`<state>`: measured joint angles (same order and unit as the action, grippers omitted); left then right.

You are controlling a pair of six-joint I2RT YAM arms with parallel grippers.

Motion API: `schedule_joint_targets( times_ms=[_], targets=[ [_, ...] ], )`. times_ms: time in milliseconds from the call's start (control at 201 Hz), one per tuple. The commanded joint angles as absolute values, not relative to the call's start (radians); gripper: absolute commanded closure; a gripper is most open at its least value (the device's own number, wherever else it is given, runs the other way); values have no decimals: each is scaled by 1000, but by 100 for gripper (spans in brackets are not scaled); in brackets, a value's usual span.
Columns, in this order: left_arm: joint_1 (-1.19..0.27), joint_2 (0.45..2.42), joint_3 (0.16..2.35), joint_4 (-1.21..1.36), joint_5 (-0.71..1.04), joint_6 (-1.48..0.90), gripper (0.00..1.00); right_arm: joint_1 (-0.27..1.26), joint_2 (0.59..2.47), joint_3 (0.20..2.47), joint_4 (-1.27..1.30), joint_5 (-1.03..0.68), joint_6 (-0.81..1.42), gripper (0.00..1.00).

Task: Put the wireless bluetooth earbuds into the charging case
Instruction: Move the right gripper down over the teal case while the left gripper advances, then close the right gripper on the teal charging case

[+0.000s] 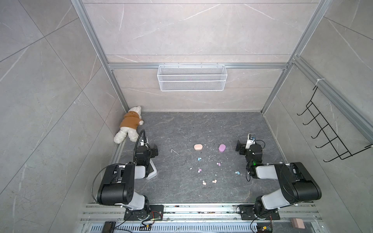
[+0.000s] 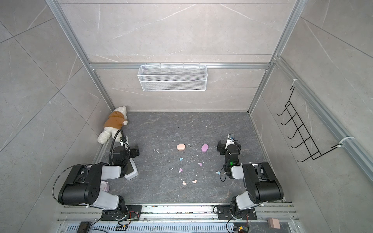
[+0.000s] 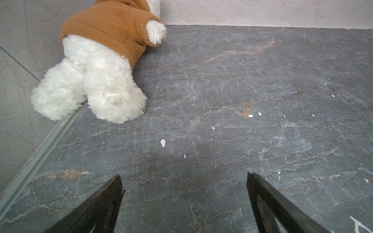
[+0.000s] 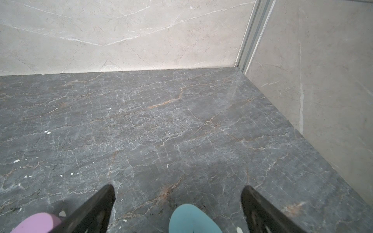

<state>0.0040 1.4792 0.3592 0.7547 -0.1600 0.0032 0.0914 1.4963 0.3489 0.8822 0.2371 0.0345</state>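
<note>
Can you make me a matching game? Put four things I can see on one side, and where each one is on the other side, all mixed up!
Things:
1. toy bear
2. wire basket
3. hook rack
4. peach case

Places:
A. on the right wall
B. near the middle of the dark table
C. in the far left corner
D. hanging on the back rail

Pairs: 1-C, 2-D, 3-A, 4-B

Tabletop [image 1: 181, 129]: dark grey stone look, pale veins, matt. Walls [image 1: 181, 30]: pale marble-look panels, smooth, slight sheen. Frame [image 1: 141, 66]: bare silvery metal. Basket [image 1: 191, 80]: white wire mesh. Rack [image 1: 331, 127]: thin black wire. Plush [image 3: 96, 84]: shaggy white pile; hoodie [image 3: 113, 24] tan fleece, nubby. Cases [image 1: 198, 147]: smooth pastel plastic, matt. Earbuds [image 1: 199, 159]: pastel plastic, finish too small to tell.
</note>
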Motion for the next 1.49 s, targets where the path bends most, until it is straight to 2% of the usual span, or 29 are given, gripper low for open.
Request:
schedule_joint_targets(
  times_ms=[0, 110, 209, 319, 438, 513, 617, 926, 1150, 1329, 1488],
  targets=[
    [-15, 1344, 491, 469, -196, -15, 2, 94, 1361, 448, 610, 272, 71, 0],
    [-78, 1292, 627, 196, -246, -19, 0, 93, 1311, 635, 186, 350, 209, 0],
    [-136, 1283, 717, 46, -274, -29, 0, 92, 1405, 862, -270, 301, 370, 0],
    [-146, 1277, 764, -25, -191, -92, 0, 93, 1522, 1040, -577, 203, 457, 0],
    [-159, 1277, 773, -25, -103, -118, 0, 80, 1595, 1180, -795, 179, 475, 0],
    [-162, 1279, 776, -28, -54, -136, 1, 32, 1624, 1220, -843, 130, 478, 0],
    [-171, 1285, 785, -30, 46, -153, 1, -41, 1687, 1257, -891, 44, 468, 6],
    [-209, 1350, 846, -89, 401, -234, 2, -97, 1776, 1296, -909, -32, 461, 9],
    [-260, 1377, 845, -89, 475, -266, 2, -96, 1815, 1321, -862, -51, 517, 11],
    [-290, 1379, 859, -100, 419, -309, 2, -98, 1837, 1318, -841, -27, 555, 12],
    [-296, 1373, 835, -65, 476, -287, 3, -99, 1859, 1313, -819, -34, 575, 14]
  ],
)
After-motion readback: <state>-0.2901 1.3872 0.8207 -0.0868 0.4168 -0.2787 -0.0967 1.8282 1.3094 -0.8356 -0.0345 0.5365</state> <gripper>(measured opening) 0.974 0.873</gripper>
